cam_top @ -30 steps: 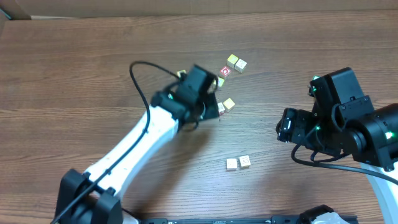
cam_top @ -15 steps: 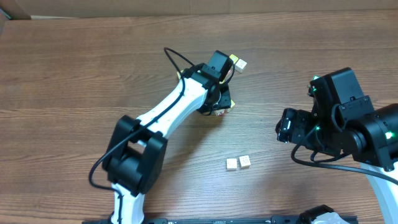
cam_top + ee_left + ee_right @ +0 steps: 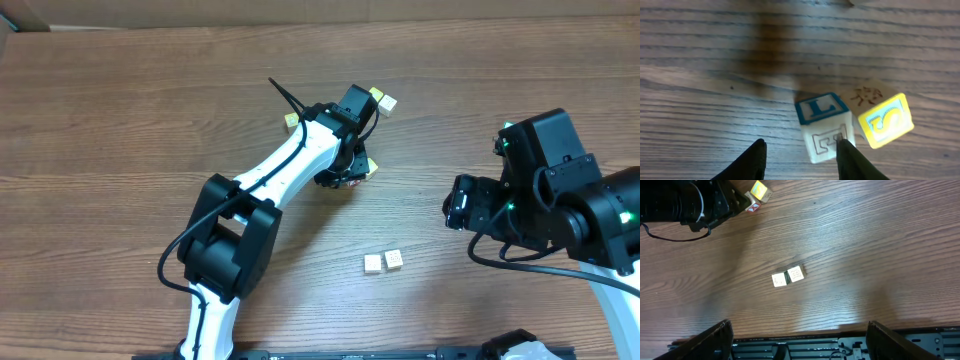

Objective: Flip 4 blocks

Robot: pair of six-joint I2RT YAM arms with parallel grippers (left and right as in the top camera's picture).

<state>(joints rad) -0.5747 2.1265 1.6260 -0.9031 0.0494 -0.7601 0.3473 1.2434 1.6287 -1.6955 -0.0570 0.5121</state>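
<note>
Hovering low over the counter [image 3: 120,150], the left gripper [image 3: 800,159] has two touching blocks just ahead of it: an L block [image 3: 822,125] with a blue-framed top and a pale front, and an S block [image 3: 887,120], yellow-faced and set askew against it. The jaws stand partly open and hold nothing. One finger [image 3: 855,162] overlaps the L block's front face and may be touching it, though the wrist view is too close to be sure. The other finger [image 3: 747,162] is well clear.

From overhead, two more blocks [image 3: 381,100] lie touching just beyond the left arm's wrist. A pale pair [image 3: 383,262] sits side by side nearer the front edge, well apart from the rest. The right gripper [image 3: 799,330] hangs wide open and empty, off to the side of that pair
</note>
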